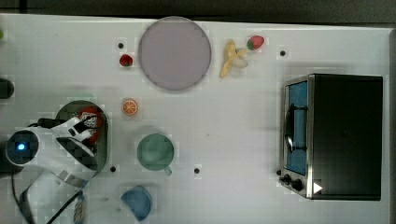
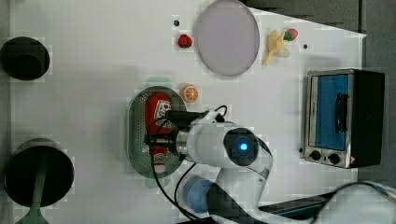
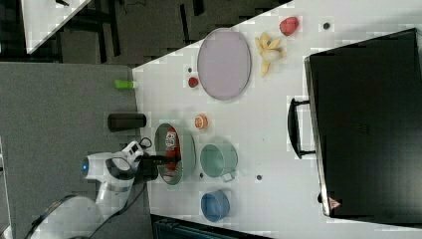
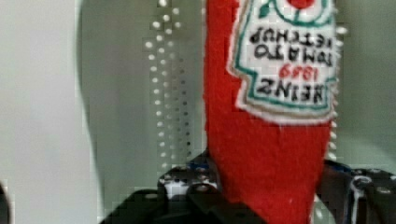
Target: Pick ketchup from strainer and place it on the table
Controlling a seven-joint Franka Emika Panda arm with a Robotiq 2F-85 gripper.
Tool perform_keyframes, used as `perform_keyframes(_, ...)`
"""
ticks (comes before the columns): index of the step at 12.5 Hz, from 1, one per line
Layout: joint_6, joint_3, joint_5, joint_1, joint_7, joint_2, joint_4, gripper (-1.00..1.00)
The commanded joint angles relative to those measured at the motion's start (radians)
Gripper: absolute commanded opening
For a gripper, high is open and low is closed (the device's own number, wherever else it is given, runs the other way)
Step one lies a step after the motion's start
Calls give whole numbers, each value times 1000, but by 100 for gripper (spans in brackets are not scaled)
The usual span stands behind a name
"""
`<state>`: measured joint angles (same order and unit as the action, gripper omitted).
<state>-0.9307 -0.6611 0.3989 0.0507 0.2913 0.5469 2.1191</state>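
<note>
Hand [image 4: 266,196] is down in the strainer [image 2: 135,140], fingers clamped on either side of the ketchup [image 2: 156,109]. In the wrist view I see red felt squeezed between the two dark pads, label end pointing away from the hand. Bottle lies lengthwise in the strainer, not yet lifted as far as I can judge; in the left view its whitish cap end pokes out past the hand, near the strainer's lower rim.

Risks from here, my read:
- Body looks soft. A soft body may sag or slip under the squeeze once it leaves the basket floor.
- Grip sits partway along the bottle, toward the cap end rather than mid-body. The long label end could droop and swing on the lift.
- Strainer is light plastic. If the bottle drags on the rim, the basket may tip or slide across the surface [image 1: 243,121].
- Orange slice [image 1: 130,107] and green cup [image 1: 155,151] lie just beside the strainer in the top view. A low carry-out towards either could knock them. I'd lift clear first, then pick open surface for the drop.
</note>
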Motion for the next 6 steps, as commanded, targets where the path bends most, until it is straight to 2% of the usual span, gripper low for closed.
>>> perform_keyframes(1, 83, -69, -124, -37, 46, -169, -59, 21)
perform_keyframes(3, 167, -72, -216, -53, 27, -227, -114, 21)
perform_keyframes(6, 383, -59, -233, -92, 0, -245, -248, 21)
